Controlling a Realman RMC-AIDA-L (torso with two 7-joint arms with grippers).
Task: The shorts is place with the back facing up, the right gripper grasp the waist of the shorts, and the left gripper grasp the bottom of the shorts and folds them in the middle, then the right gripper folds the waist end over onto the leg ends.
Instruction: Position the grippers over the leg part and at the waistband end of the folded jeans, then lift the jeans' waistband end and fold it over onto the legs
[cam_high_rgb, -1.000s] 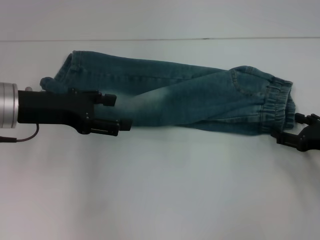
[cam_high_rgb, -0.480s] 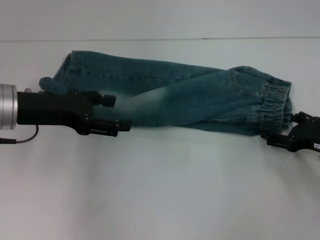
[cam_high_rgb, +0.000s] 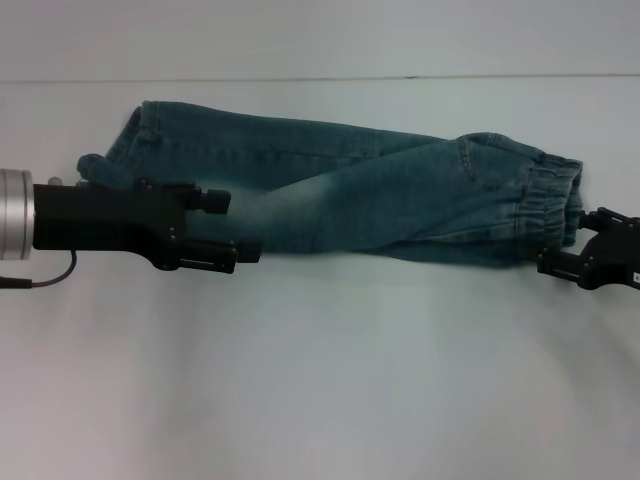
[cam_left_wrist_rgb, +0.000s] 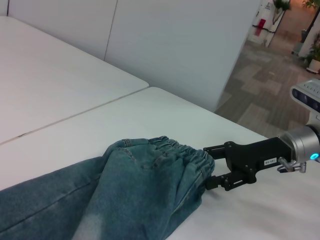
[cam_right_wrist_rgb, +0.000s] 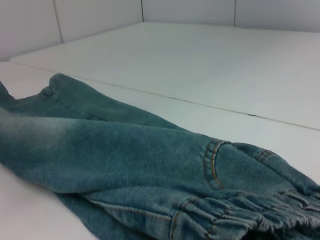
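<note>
Since half a second ago my right tool (cam_high_rgb: 568, 247) has shifted a little outward and upward along the waist (cam_high_rgb: 552, 205), while my left tool (cam_high_rgb: 232, 226) and the shorts (cam_high_rgb: 340, 195) look unchanged. My right tool sits at the far right of the desk (cam_high_rgb: 320, 380), its black fingers (cam_left_wrist_rgb: 214, 165) parted, one at the open right end of the gathered elastic band and one at its lower edge. In the left wrist view the tips meet the ruched cloth, yet I cannot tell whether they actually pinch it. A small white label shows on the body of that tool.

My left tool reaches in from the left on its silver wrist (cam_high_rgb: 14, 214), its body lying across the near edge of the shorts close to the leg ends (cam_high_rgb: 135, 140). Its two fingers stand apart, one above the other, over the pale faded patch of the denim; they hold nothing that I can make out.

Folded lengthwise into a long narrow band, the shorts lie flat on the white desk, running from the hems at the left to the waist at the right. A back pocket seam (cam_right_wrist_rgb: 212, 162) curves just beside the elastic band.
</note>
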